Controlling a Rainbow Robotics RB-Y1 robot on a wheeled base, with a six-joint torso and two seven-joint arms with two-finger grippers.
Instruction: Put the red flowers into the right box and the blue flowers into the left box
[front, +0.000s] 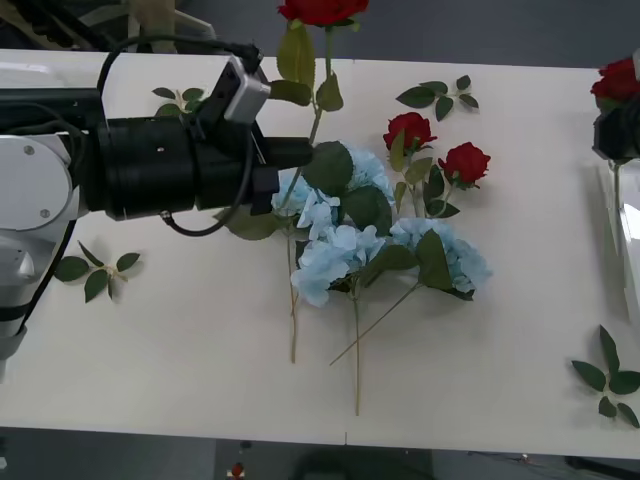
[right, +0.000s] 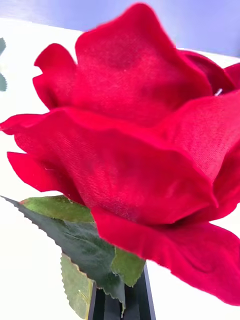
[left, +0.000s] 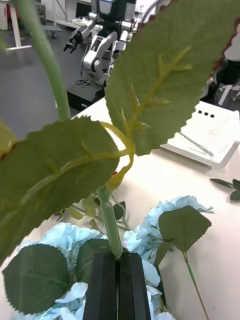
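Observation:
My left gripper (front: 300, 153) reaches over the table's middle, its black fingers (left: 117, 285) shut on the green stem (left: 111, 230) of a red flower (front: 322, 8) whose bloom stands at the far edge. Under it lie the blue flowers (front: 345, 245) (left: 165, 230) in a heap. Two more red flowers (front: 408, 130) (front: 465, 162) rest just right of them. At the far right, my right gripper (front: 615, 135) is shut on another red flower (front: 617, 80) (right: 135, 150), above the right box (front: 628, 235) (left: 210, 135). The left box is out of view but for a corner at the back left.
Loose green leaf sprigs lie at the left (front: 95, 272), the back left (front: 180, 97), the back middle (front: 440, 95) and the front right (front: 610, 380). Long stems (front: 356, 350) trail toward the table's front edge. Another robot (left: 102, 35) stands in the room behind.

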